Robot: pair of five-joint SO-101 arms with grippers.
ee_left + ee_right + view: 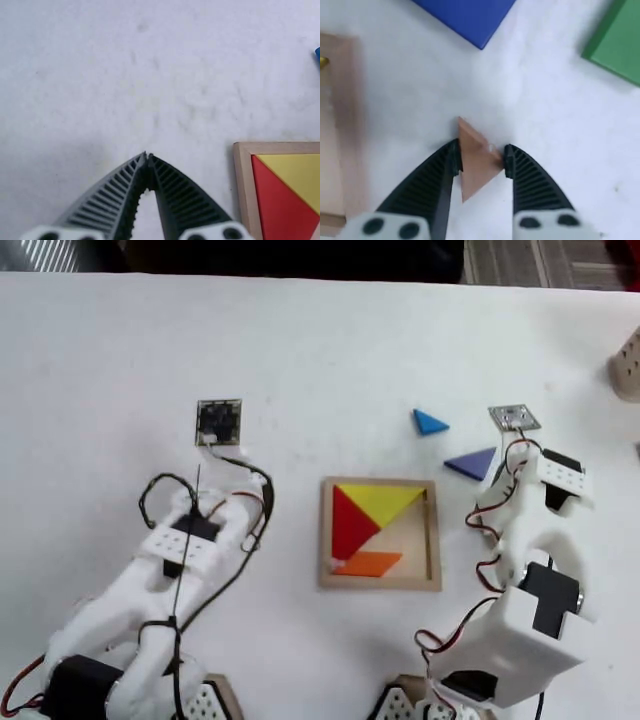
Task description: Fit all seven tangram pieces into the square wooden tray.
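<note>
The brown triangle (474, 162) lies on the white surface (300, 360) just to the right of the square wooden tray (381, 584). Its long edge runs lengthwise along one finger of the right end effector (480, 152), and one sharp tip points away from the wrist. The two dark fingers press on it from either side, one flat against the long edge and the other on the opposite corner, so the piece is pinched. Inside the tray a red triangle (350, 525) and a yellow triangle (385, 500) meet along a diagonal, with an orange piece (372, 563) at the near rim. A small blue triangle (429, 422) and a violet-blue triangle (473, 462) sit outside, beyond the tray's far right corner. In the right wrist view a blue piece (470, 17) and a green piece (617, 47) are cut off by the frame, so their outlines cannot be told. From above, the bent right arm covers its own fingers and the brown triangle. The left arm stretches up the tray's left side; the left end effector (148, 159) is over bare surface, its ridged fingers closed tip to tip on nothing.
</note>
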